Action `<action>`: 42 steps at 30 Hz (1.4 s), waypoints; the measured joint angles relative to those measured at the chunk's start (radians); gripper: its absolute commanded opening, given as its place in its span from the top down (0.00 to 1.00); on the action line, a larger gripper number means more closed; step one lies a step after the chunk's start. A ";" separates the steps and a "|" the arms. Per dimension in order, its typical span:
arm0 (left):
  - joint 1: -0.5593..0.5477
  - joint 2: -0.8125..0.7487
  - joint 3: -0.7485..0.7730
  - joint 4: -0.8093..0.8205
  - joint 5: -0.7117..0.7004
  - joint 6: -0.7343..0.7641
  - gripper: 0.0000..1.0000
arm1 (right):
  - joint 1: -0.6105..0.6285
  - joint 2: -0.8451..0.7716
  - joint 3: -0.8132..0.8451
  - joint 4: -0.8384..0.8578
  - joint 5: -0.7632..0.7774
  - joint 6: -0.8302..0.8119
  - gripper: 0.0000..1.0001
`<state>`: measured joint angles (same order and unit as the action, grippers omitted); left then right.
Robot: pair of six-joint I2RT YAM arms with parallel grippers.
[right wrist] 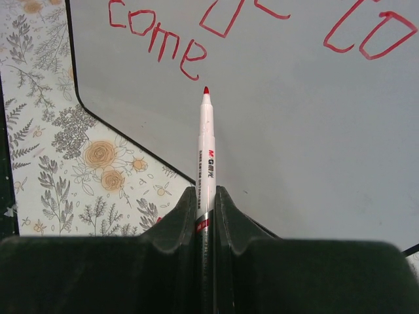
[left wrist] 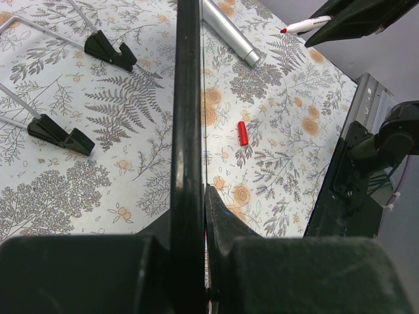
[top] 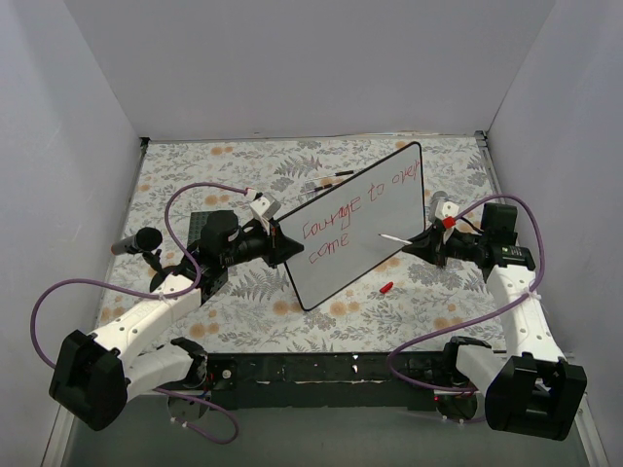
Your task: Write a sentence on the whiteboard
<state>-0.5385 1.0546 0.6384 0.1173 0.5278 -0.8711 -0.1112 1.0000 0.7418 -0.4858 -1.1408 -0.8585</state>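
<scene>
Writing is done: left tool clamps the board, right tool grips the marker, tip just past the sentence. Another word would need tip contact, I'd guess.

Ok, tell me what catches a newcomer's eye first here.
A big whiteboard stands tilted mid-table, red handwriting slanting across it. The left pincer clamps its edge, while the right pincer holds a red-tipped marker pointed at the board. A small red cap lies on the floral table nearby.
</scene>
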 measured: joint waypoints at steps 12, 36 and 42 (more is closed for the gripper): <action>0.003 0.004 0.000 0.002 0.009 0.000 1.00 | 0.000 0.005 0.000 -0.028 -0.011 -0.029 0.99; 0.006 0.011 0.004 0.002 0.015 0.001 1.00 | -0.001 0.011 0.000 -0.038 -0.011 -0.029 0.99; 0.006 0.010 0.004 0.001 0.014 0.001 1.00 | -0.001 0.010 0.000 -0.038 -0.012 -0.026 0.99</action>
<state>-0.5323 1.0649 0.6422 0.1181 0.5423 -0.8700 -0.1120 1.0100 0.7418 -0.5240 -1.1526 -0.8848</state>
